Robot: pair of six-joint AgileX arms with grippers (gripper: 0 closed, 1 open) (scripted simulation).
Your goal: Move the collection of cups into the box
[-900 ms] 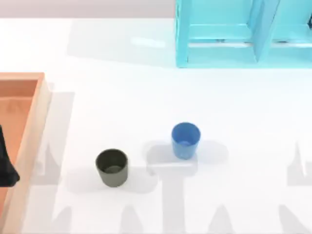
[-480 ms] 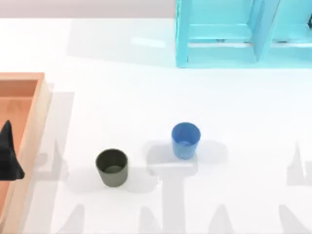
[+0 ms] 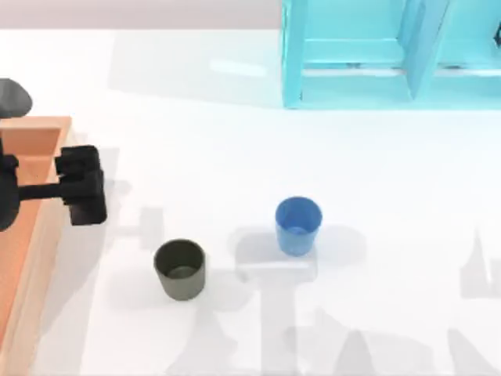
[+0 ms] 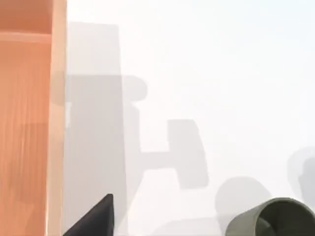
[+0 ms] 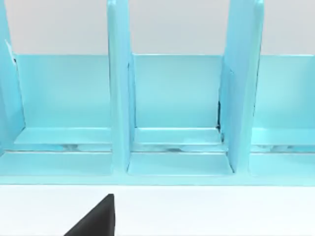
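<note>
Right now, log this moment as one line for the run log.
left gripper: over box rim, nearing olive cup | blue cup: on table | cups boxed: none

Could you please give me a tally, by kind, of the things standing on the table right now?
Small tapered cups without handles: 2, one dark olive-green, one bright blue.
Shallow orange-brown wooden box with a lighter rim: 1, at the table's left edge.
Light-blue shelf frame: 1, at the far right.
Total: 4 things.
</note>
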